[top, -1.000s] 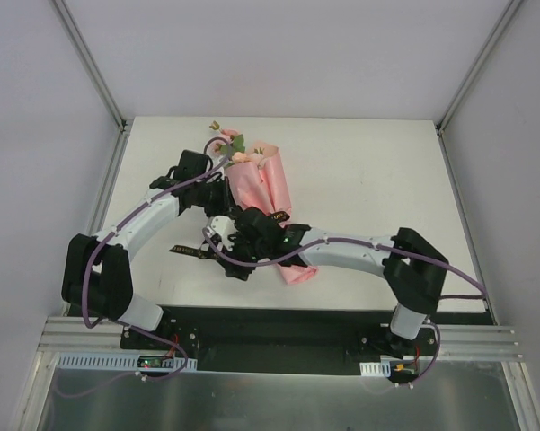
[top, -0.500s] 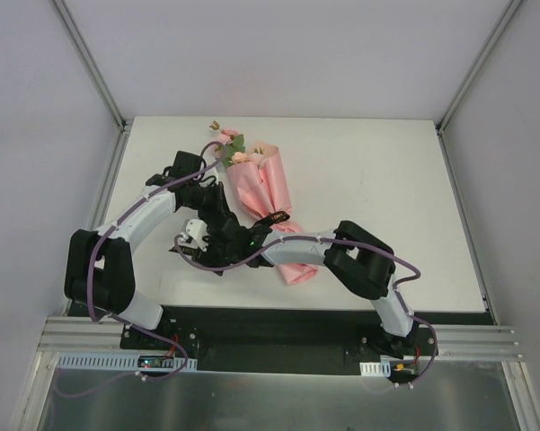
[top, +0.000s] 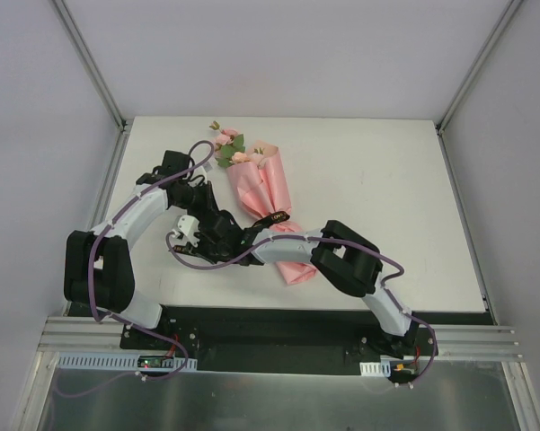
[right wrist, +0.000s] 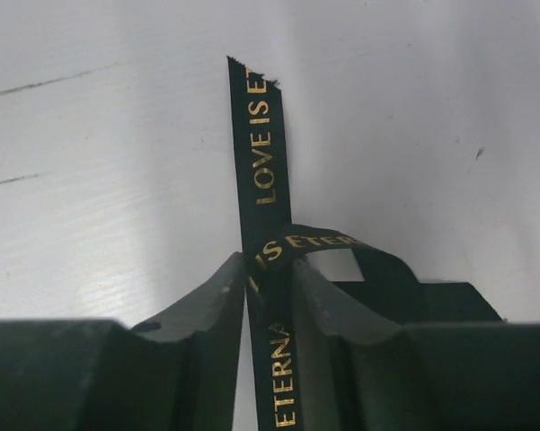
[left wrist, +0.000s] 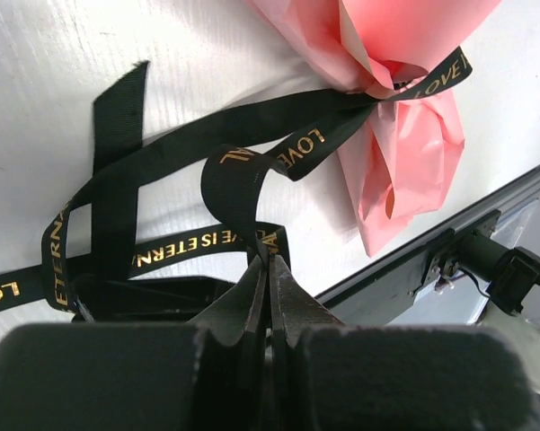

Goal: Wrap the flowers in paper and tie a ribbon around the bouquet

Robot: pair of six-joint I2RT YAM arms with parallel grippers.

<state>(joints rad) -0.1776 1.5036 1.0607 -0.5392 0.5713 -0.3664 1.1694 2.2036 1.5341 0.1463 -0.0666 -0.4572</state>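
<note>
The bouquet [top: 262,193] lies on the white table, a cone of pink paper [left wrist: 404,153] with the flowers [top: 228,147] sticking out at its far end. The black ribbon [left wrist: 278,148] with gold lettering circles the cone's narrow part, and its tails loop over the table to the left. My left gripper [left wrist: 268,262] is shut on one loop of ribbon, just left of the cone [top: 217,215]. My right gripper [right wrist: 270,262], at the near left [top: 190,244], straddles another ribbon [right wrist: 259,153] tail. Its fingers stand slightly apart, with a sliver of table showing beside the ribbon.
Metal frame posts [top: 108,180] border the table on the left and right. A black strip [top: 278,323] with the arm bases runs along the near edge. The right arm's folded elbow [top: 346,259] hangs over the cone's near tip.
The right arm folded its elbow inward and reached further left, and its jaws narrowed around the ribbon tail. The left arm drew back slightly to the left, still holding ribbon.
</note>
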